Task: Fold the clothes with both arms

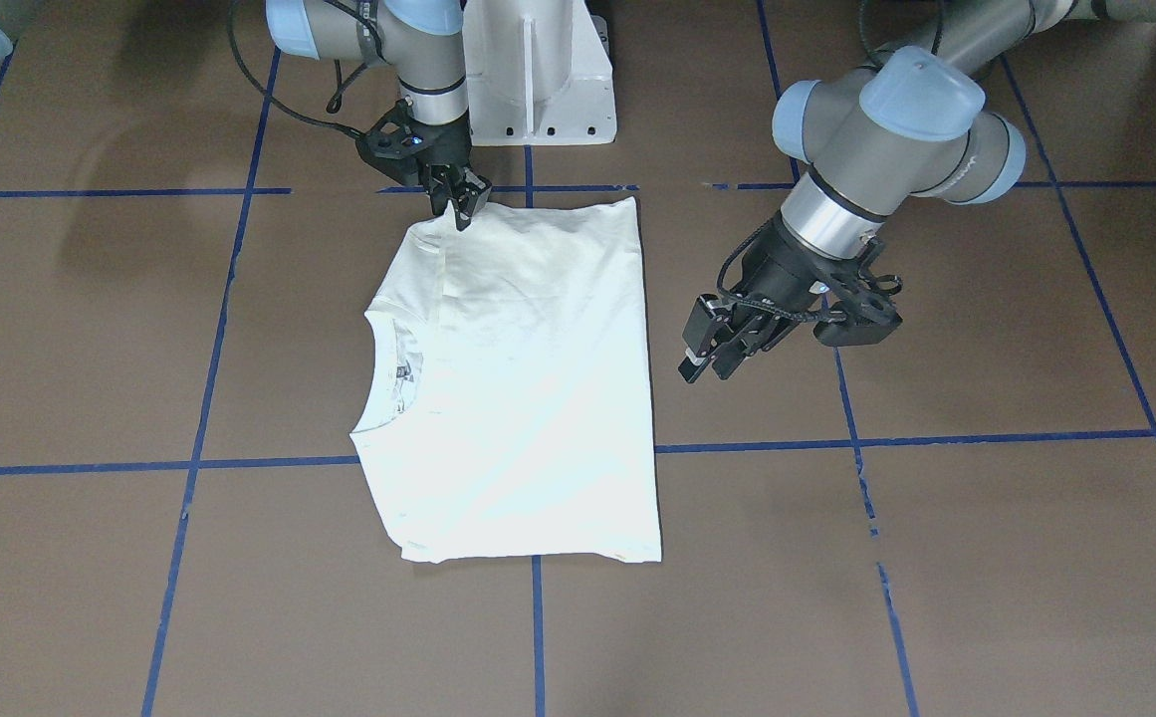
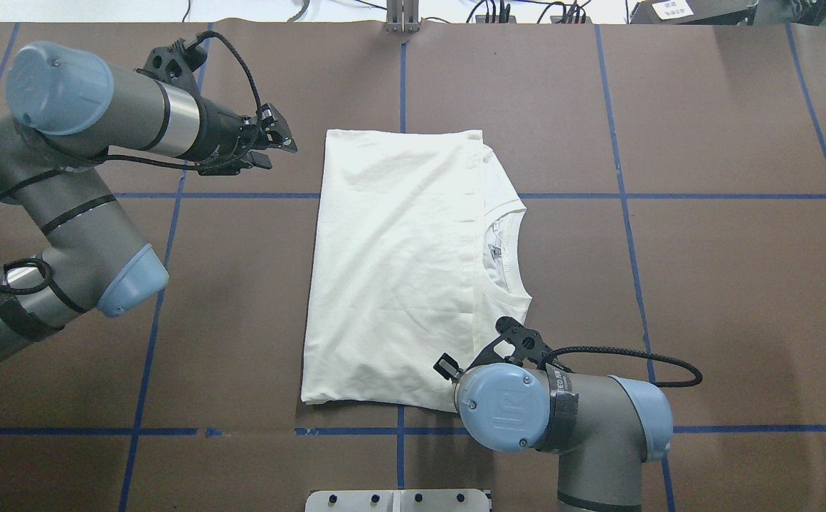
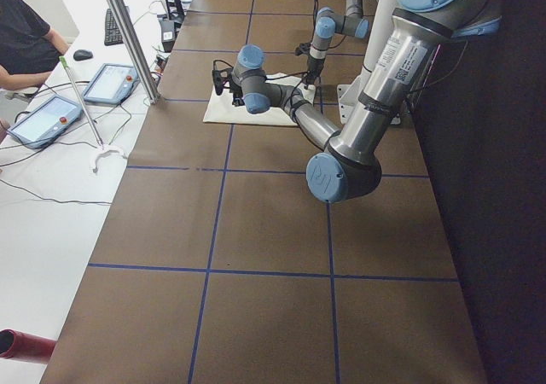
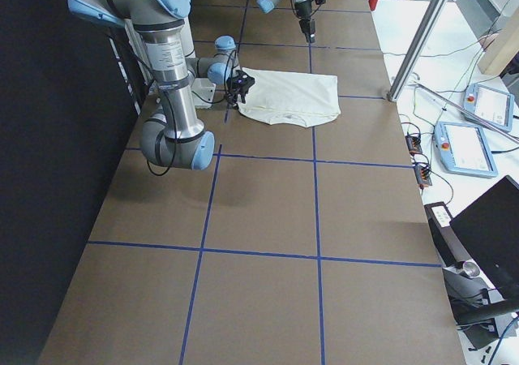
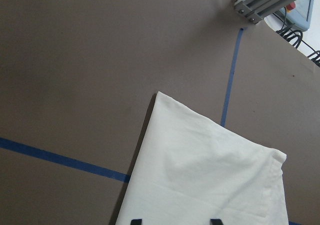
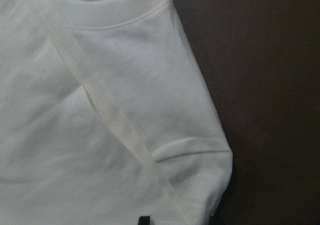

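Closest under the overhead camera: right arm (image 2: 519,409), blue-capped, hiding its own gripper and the near right corner of the T-shirt (image 2: 391,270). Folded to a flat rectangle in the middle of the table (image 2: 704,284), collar (image 2: 509,249) toward the robot's right.

Likely trouble, left to right. At the left: could miss the cloth altogether, being off the folded edge over bare table; or, coming in low, could shove that edge and ruck it. In the middle: could slide or fall open, lying loose in layers with nothing pinning it. At the right: could pinch only the top layer at the shoulder corner, or bite too deep, and peel the fold apart on lifting. Worse if raised by one arm alone: skewed, dragged cloth.

On the left gripper (image 1: 705,370): fingers apart, holding nothing, touching nothing, hovering near the shirt's far-left corner as seen from overhead. On the right gripper (image 1: 458,209): fingers apart too, judging by the wrist view, tips down at the shoulder corner with cloth between them; not clamped; actual contact with the fabric hard to tell.
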{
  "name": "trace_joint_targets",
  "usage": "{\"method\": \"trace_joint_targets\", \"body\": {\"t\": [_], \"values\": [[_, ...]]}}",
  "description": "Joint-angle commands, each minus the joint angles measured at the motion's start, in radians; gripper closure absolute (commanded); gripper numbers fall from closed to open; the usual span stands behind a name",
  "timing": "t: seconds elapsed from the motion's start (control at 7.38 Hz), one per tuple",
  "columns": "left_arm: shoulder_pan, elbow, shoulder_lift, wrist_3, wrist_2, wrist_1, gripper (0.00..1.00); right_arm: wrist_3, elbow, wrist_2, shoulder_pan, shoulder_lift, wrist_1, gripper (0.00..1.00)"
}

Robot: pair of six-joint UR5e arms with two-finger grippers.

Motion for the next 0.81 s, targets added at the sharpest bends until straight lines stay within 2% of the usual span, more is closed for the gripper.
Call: {"method": "trace_joint_targets", "body": {"t": [0.0, 0.14, 0.68], "values": [[0.0, 0.0, 0.0, 0.001, 0.0, 0.002, 0.45, 0.0, -0.001, 0.0, 0.0, 0.0, 0.0, 0.69], [0.0, 0.0, 0.0, 0.001, 0.0, 0.008, 0.45, 0.0, 0.0, 0.0, 0.0, 0.0, 0.0, 0.98], [0.0, 0.0, 0.0, -0.001, 0.003, 0.012, 0.45, -0.002, 0.029, 0.002, 0.003, -0.008, -0.003, 1.0]]}}
